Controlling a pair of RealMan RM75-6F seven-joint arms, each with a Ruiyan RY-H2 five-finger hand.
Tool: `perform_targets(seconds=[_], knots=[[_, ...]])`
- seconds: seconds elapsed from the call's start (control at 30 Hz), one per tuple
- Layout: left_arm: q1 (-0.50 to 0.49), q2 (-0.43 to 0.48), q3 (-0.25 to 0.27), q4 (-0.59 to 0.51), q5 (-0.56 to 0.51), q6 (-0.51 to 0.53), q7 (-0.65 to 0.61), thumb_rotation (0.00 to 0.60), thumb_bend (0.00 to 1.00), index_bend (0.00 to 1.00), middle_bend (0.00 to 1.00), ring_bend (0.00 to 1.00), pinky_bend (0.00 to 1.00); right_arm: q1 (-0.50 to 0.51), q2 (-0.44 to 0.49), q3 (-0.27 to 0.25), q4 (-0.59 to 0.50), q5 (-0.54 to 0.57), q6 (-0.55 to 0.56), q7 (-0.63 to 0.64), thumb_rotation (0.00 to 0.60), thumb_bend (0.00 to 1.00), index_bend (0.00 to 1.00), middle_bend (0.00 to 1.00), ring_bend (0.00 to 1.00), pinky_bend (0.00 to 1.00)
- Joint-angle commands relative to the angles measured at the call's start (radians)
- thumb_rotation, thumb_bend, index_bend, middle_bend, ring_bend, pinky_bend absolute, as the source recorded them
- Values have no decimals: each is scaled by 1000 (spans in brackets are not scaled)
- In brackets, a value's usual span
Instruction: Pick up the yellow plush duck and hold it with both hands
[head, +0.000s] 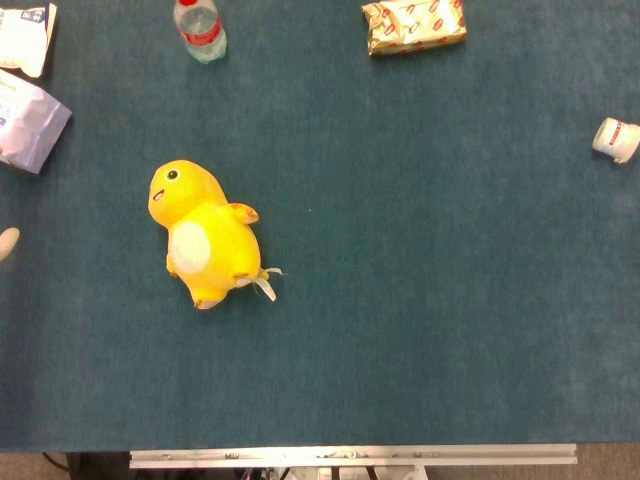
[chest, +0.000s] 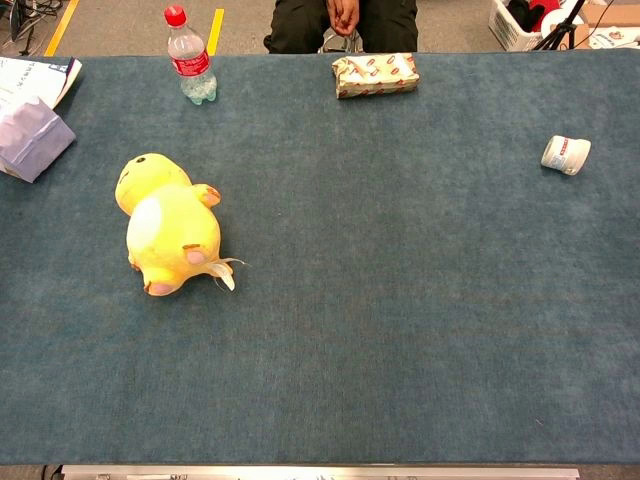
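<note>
Blue felt table (head: 420, 300), yellow plush duck (head: 203, 238)

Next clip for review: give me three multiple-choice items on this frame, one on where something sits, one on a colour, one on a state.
1. Where does the yellow plush duck lie on the table?
A. left part
B. right edge
C. far middle

2. What colour is the cap of the bottle?
A. blue
B. red
C. white

3. How is the duck at this moment?
A. held by both hands
B. held by one hand
C. lying on the table, untouched

Key: 1 A, the duck lies left of centre in both views. 2 B, the chest view shows a red cap. 3 C, no hand touches the duck; only a pale tip shows at the head view's left edge, too little to identify.
</note>
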Motion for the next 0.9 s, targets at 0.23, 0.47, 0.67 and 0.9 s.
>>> perform_targets(seconds=[0.23,0.47,0.67,0.9], knots=[[-10,0,1,14,3,-20,-15,600,196,222,98,18,157,5,-6,8,1,3,3,-4,600,249,0,209,87,143],[-72,17,26,64,91,-115,-138,600,196,222,106,38,157,17,-22,23,5,18,-3,1,600,249,0,209,87,143],[-160,27,58,123,208,-212,-241,600,196,222,107,38,157,28,-35,23,11,30,-23,-8,600,249,0,209,87,143],[-270,-14,66,188,297,-284,-307,600,195,220,107,38,157,43,-33,38,3,27,-25,-15,600,249,0,209,88,143]])
